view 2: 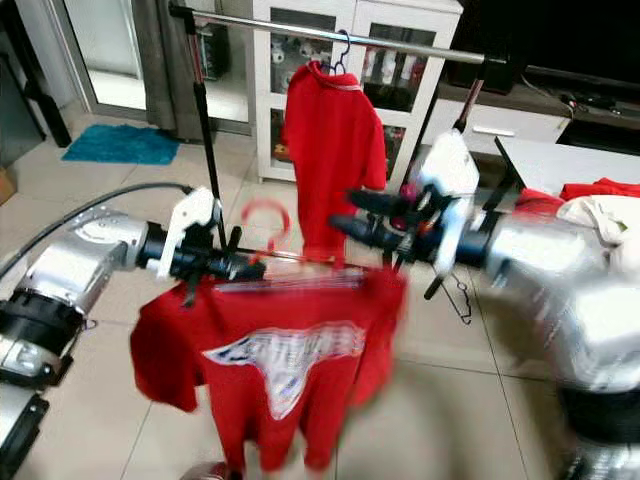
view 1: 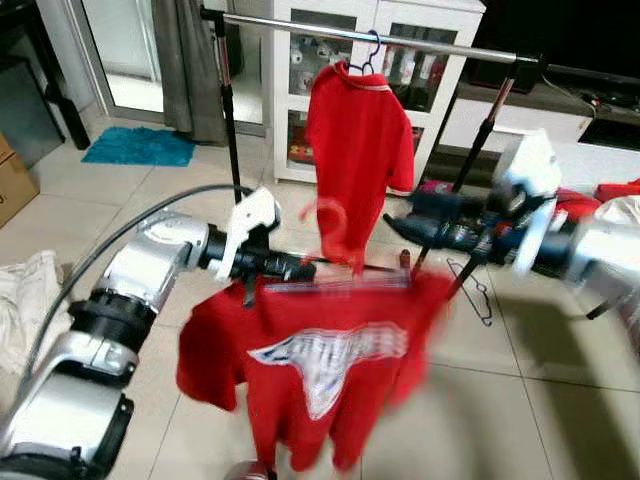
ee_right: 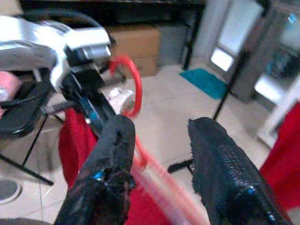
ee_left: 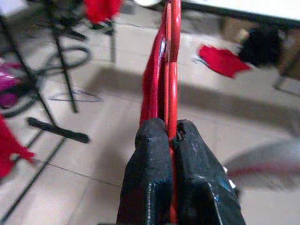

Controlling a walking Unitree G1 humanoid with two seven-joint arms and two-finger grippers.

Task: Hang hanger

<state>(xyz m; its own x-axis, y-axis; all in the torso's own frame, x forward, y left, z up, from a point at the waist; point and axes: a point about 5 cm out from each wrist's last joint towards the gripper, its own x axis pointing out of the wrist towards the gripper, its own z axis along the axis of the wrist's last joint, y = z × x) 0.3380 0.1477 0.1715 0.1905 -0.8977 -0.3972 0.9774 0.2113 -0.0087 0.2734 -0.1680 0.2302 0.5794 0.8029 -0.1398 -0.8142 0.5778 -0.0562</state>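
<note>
My left gripper [view 1: 300,268] is shut on the bar of a red hanger [view 1: 330,225] that carries a red T-shirt [view 1: 320,370] with a white print, held in mid-air before the clothes rack. The left wrist view has the pads [ee_left: 150,154] pinched on the red hanger [ee_left: 172,70]. My right gripper [view 1: 395,222] is open, just above the hanger's right end; the right wrist view looks between its spread fingers [ee_right: 112,154] at the blurred hook [ee_right: 131,79]. The rack's silver rail [view 1: 420,42] runs behind, with a red polo [view 1: 358,140] hanging from it.
The rack's black legs [view 1: 232,120] stand on the tiled floor. Behind it is a white glass-door cabinet [view 1: 300,60]. A blue mat [view 1: 140,147], a cardboard box [view 1: 12,185], white cloth [view 1: 25,290] and a black wire hanger [view 1: 475,285] lie on the floor. Red clothes [view 1: 620,190] lie at the right.
</note>
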